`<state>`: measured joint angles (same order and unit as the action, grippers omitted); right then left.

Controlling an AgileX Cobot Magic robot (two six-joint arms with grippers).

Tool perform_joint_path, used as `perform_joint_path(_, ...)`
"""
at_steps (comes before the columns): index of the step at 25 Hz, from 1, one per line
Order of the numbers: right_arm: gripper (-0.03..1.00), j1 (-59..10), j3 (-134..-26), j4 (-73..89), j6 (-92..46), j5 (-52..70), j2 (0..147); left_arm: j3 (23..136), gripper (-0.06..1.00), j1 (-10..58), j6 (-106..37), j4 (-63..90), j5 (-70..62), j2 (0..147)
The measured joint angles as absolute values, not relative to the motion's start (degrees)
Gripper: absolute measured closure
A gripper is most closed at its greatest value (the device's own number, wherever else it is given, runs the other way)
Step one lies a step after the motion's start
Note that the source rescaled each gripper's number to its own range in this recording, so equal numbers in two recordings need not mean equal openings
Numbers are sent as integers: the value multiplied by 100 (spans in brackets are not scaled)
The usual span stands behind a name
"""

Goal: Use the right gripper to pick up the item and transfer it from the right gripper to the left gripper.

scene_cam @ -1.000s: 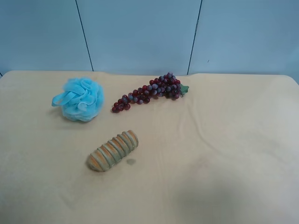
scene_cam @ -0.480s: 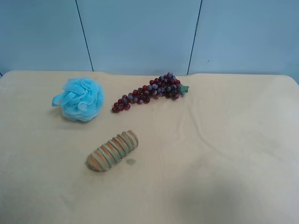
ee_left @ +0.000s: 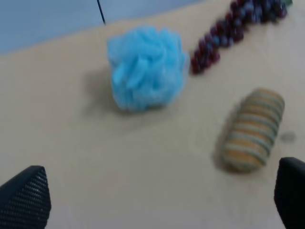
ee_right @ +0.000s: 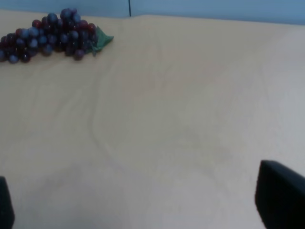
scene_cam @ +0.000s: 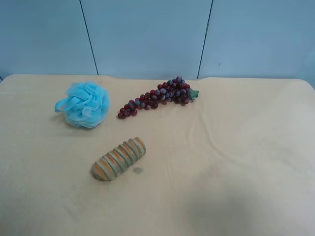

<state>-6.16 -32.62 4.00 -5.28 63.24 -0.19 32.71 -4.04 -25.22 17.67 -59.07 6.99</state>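
Item [scene_cam: 84,104]: a fluffy ball of light-blue mesh, gathered into ruffled folds, with a flat loop of the same mesh sticking out on the side away from the grape bunch [scene_cam: 156,96]. It sits on the tan cloth-covered table [scene_cam: 236,147], free of any grip. Taking the grape bunch as landmark, the pouf lies near the bunch's thin tip end, apart from it; the ribbed tan-and-orange loaf [scene_cam: 119,158] lies farther toward the camera than both, well apart from the grapes. A small dark spot [scene_cam: 138,170] marks the cloth just beside the loaf.

In the left wrist view the left gripper [ee_left: 157,200] has its black fingertips spread wide and holds nothing; the pouf [ee_left: 145,67] and loaf [ee_left: 254,129] lie ahead of it. In the right wrist view the right gripper [ee_right: 143,205] is likewise spread wide and empty over bare cloth, with the leafy end of the grape bunch [ee_right: 52,34] far ahead.
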Motion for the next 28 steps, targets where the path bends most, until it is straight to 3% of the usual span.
perform_joint_path(14, -3, -616, -3262, 400, -528, 6324, -19, 2933, -5, -404, -1354, 928, -6125, 570)
perform_joint_path(28, -3, -616, -3262, 400, -528, 6324, -19, 2927, -3, -404, -1181, 930, -6120, 570)
